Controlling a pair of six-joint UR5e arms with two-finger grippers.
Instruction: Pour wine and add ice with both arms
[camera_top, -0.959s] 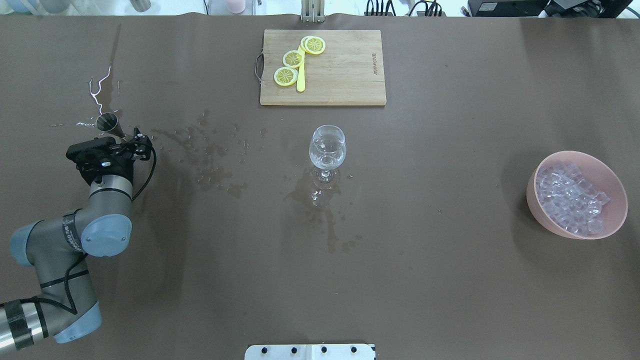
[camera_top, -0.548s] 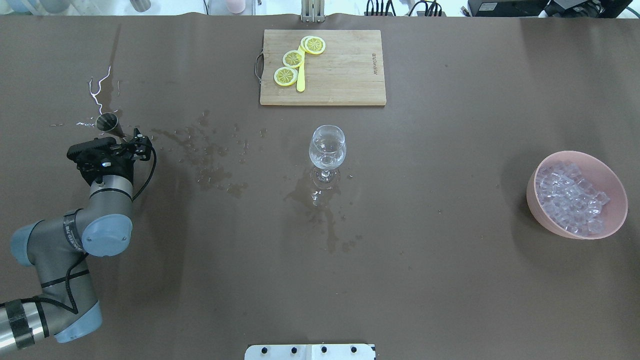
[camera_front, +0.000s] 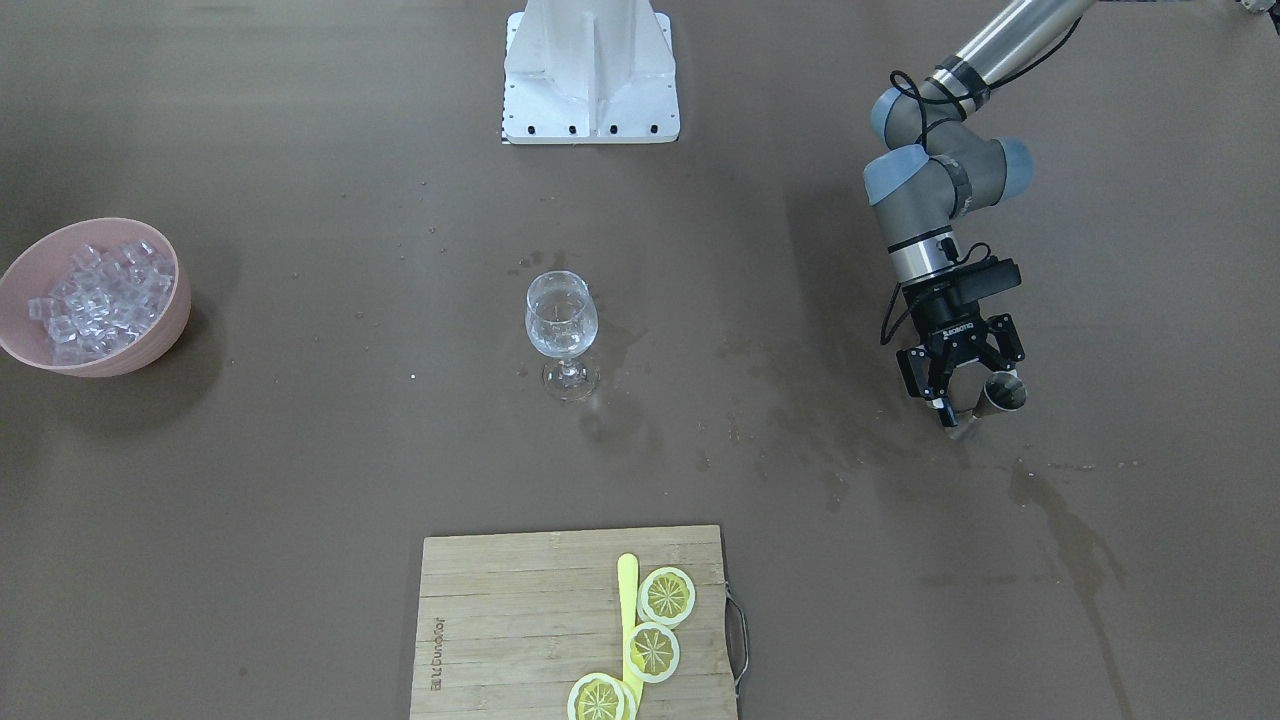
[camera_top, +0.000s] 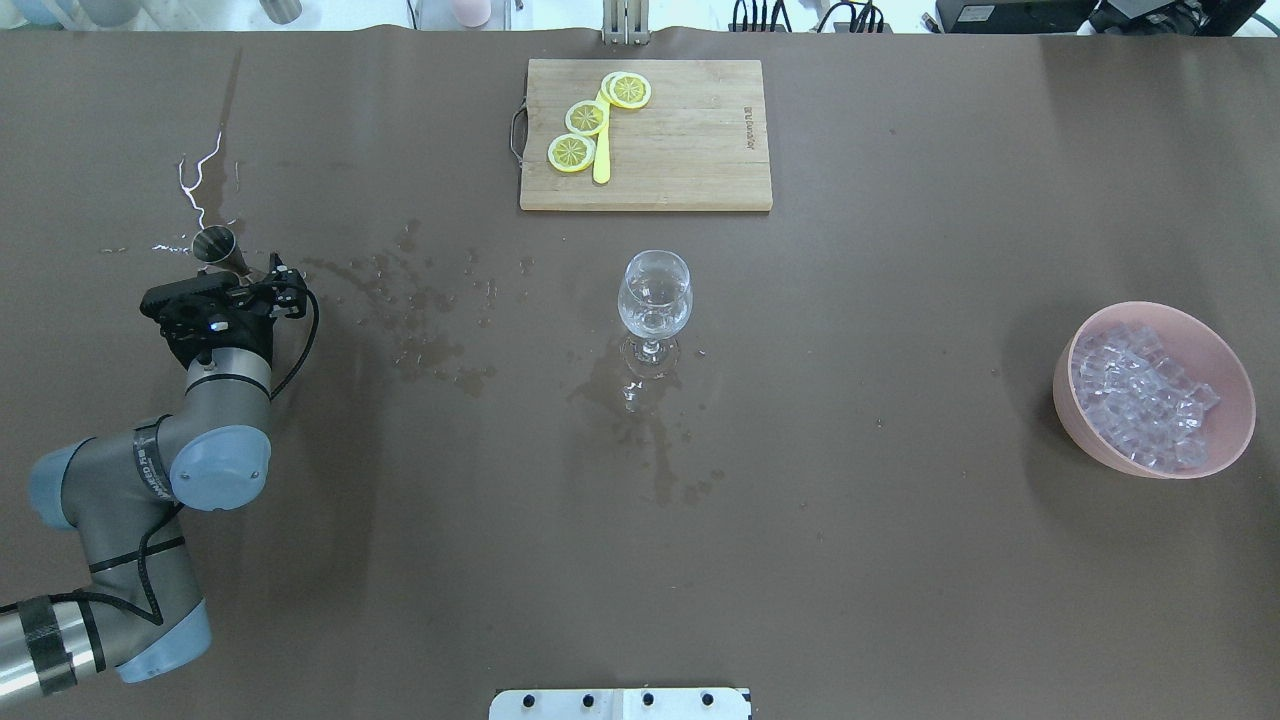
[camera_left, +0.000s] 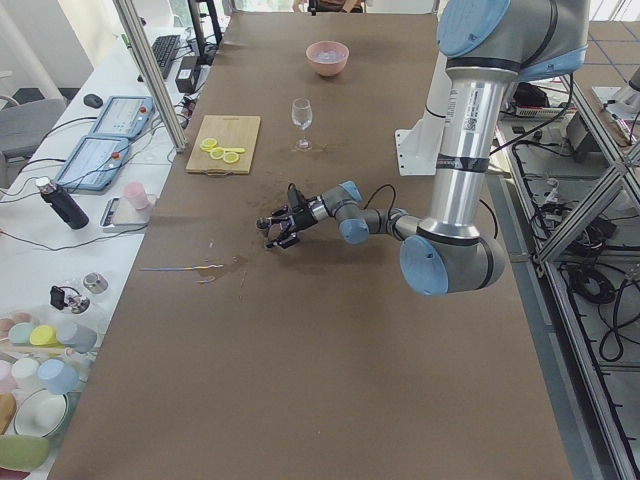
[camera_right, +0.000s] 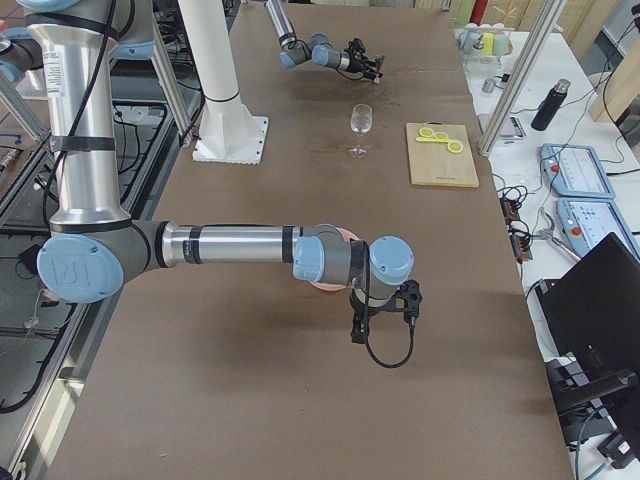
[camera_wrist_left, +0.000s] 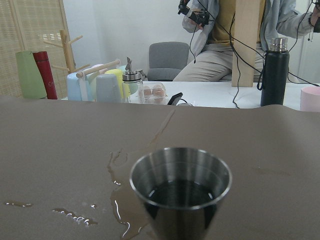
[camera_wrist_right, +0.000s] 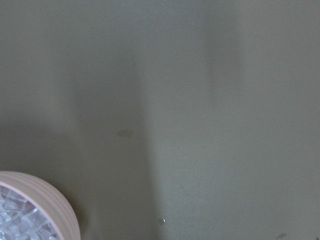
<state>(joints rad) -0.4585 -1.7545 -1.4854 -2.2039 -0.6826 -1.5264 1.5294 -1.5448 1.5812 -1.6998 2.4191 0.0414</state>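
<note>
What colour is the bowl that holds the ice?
Pale pink, with no pattern. The bowl shows best in the overhead view, with the ice inside.

Brown counter (camera_wrist_right: 225, 100) fills almost the whole view, crossed by broad soft shadows. At the near left corner sits part of a pink ribbed bowl (camera_wrist_right: 56, 201) holding clear ice (camera_wrist_right: 20, 222). A tiny glossy droplet (camera_wrist_right: 162, 220) lies right of the bowl, and a faint mark (camera_wrist_right: 125, 133) lies farther off.
</note>
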